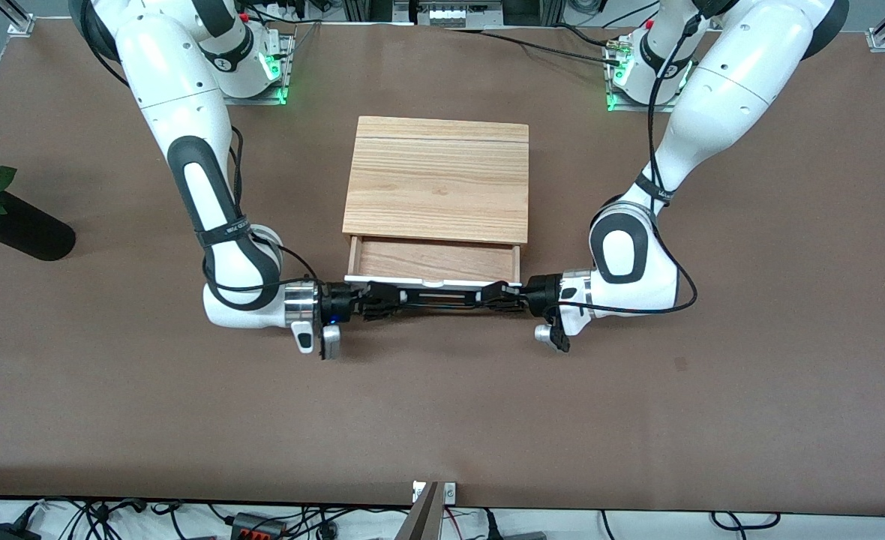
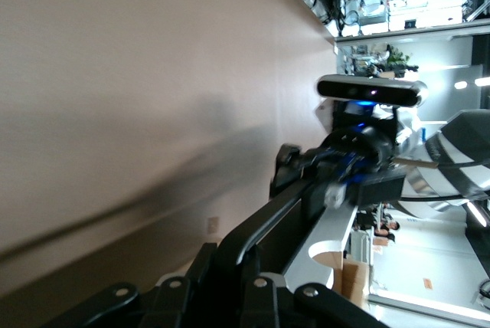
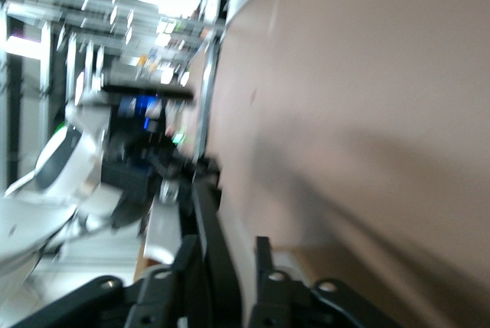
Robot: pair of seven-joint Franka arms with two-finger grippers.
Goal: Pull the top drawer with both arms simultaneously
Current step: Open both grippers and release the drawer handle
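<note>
Keep your two pulls matched and straight out from the cabinet, so the top drawer slides without skewing: the left gripper is clenched on the black wire handle at its end toward the left arm, the right gripper opening at its other end. The drawer juts partly out of the cabinet's front, white panel leading, its light wood floor bare.
</note>
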